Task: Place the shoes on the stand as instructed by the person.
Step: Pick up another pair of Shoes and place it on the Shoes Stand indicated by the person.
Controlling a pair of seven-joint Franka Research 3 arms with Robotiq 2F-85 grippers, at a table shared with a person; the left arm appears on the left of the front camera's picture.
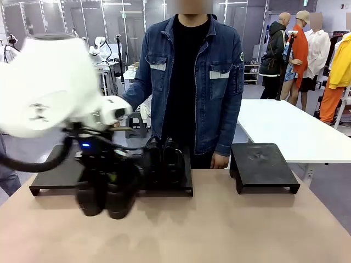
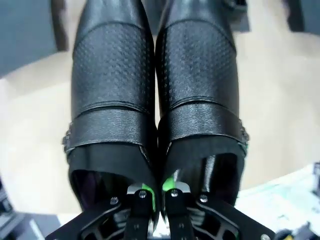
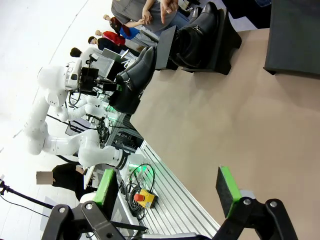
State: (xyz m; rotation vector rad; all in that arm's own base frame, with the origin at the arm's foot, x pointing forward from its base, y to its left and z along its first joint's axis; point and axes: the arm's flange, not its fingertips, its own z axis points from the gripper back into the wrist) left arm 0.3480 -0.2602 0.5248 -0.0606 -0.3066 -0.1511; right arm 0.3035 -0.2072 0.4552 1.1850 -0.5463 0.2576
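The white left arm point(image 1: 49, 87) hides part of the short black stand point(image 1: 52, 176) at far left, and the pair of shiny black leather shoes point(image 1: 104, 192) it holds off the table just in front is pretty blurry. The left gripper point(image 2: 156, 194) is pinched narrow on both shoes' inner collars, while the right gripper point(image 3: 166, 186) gapes wide, holding nothing. The second black leather pair point(image 1: 164, 159) sits on the middle stand.

A: Low flat black stand on the left point(image 1: 55, 175), any room?
B: No shoes on it; the middle stand holds the standing pair of black leather shoes point(image 1: 164, 159). Right end screened from the robot's side by the held pair of black leather shoes point(image 1: 107, 192) in the left gripper point(image 2: 157, 192), with the white left arm point(image 1: 49, 82) above.
A: Right-hand black stand point(image 1: 263, 164)?
B: Top bare. Person's hand point(image 1: 219, 160) just beside its left edge. Tan tabletop point(image 1: 219, 230) in front is open.
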